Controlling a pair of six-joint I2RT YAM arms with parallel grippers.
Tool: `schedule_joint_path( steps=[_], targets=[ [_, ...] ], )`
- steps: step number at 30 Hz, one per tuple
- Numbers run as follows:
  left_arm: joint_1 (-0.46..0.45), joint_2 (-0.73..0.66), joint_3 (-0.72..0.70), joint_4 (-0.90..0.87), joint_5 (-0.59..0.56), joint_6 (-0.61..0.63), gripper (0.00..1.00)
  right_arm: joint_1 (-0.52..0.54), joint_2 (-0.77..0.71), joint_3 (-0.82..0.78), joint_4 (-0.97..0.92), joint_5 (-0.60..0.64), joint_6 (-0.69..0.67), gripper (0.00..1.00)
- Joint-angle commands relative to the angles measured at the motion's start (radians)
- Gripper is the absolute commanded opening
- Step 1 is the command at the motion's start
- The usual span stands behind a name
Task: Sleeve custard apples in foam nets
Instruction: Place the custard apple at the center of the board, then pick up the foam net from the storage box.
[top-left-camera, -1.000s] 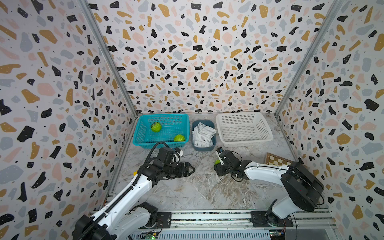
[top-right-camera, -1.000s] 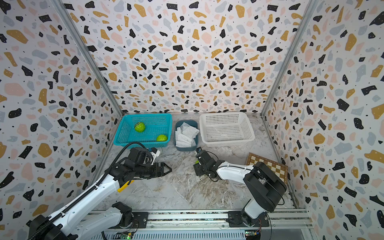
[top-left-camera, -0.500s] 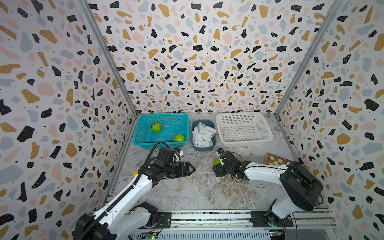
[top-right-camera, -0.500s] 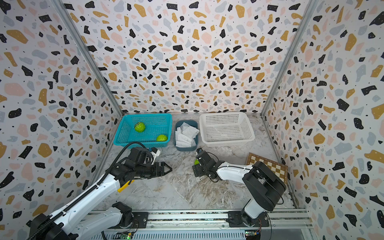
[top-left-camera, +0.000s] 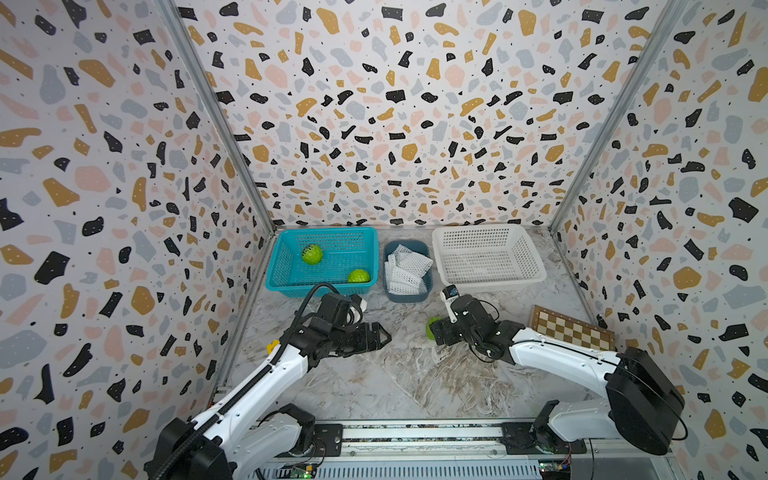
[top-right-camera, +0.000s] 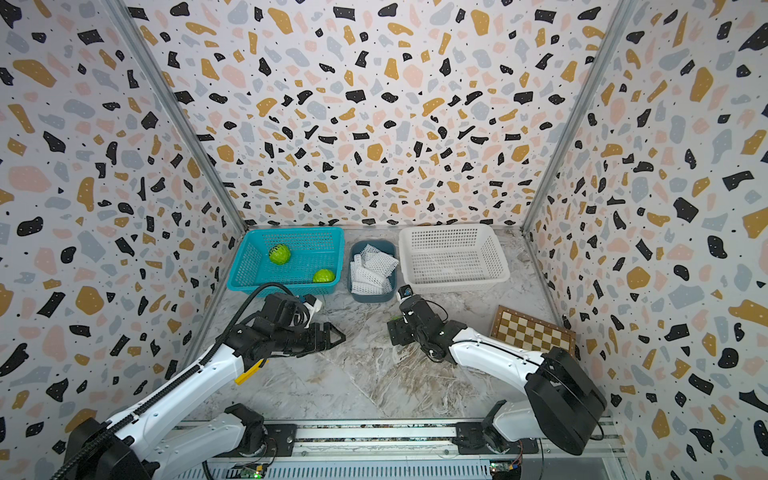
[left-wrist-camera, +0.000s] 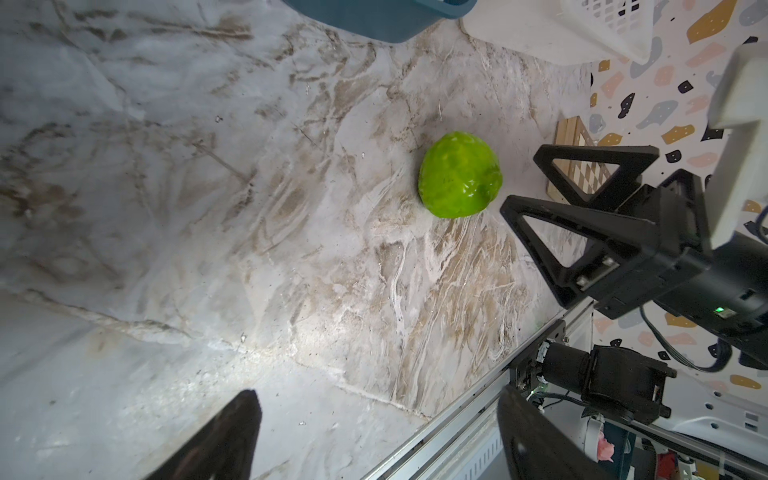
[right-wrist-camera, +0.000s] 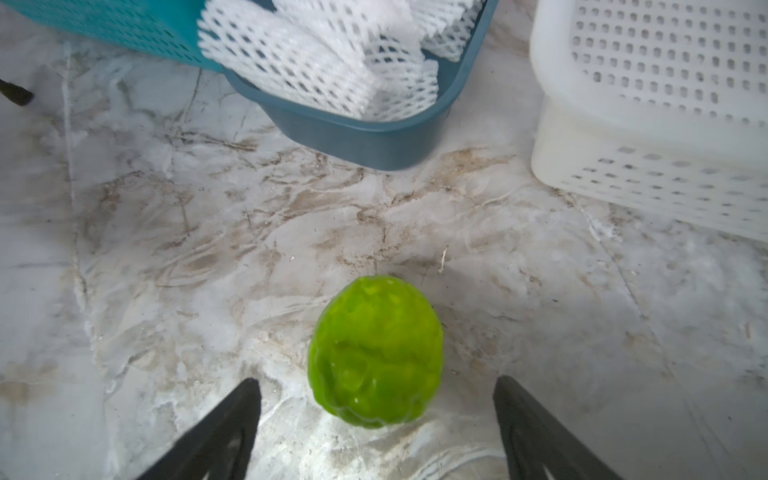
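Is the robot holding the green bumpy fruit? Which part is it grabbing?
Nothing is held. The custard apple lies on the table just ahead of the open fingers of the right gripper, ungripped. The left gripper is open and empty.

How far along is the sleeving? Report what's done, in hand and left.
Done: nothing sleeved; the white basket holds no fruit. In hand: one bare fruit lies on the table just ahead of the open right gripper, not gripped; the left gripper is open and empty. Left: that one, plus two fruits in the teal basket; the nets lie in the small blue tub.
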Motion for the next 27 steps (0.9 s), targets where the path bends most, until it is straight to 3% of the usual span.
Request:
schedule_joint_path(
  steps=[1, 10, 27],
  targets=[
    [0.004, -0.012, -0.008, 0.04, -0.031, -0.03, 0.87, -0.031, -0.028, 0.076, -0.041, -0.033, 0.018, 0.85],
    [0.004, -0.045, -0.014, 0.032, -0.07, -0.061, 0.86, -0.121, 0.086, 0.238, 0.012, -0.212, 0.05, 0.62],
    [0.004, -0.091, -0.028, 0.005, -0.086, -0.069, 0.86, -0.199, 0.401, 0.407, 0.18, -0.405, 0.131, 0.65]
  ],
)
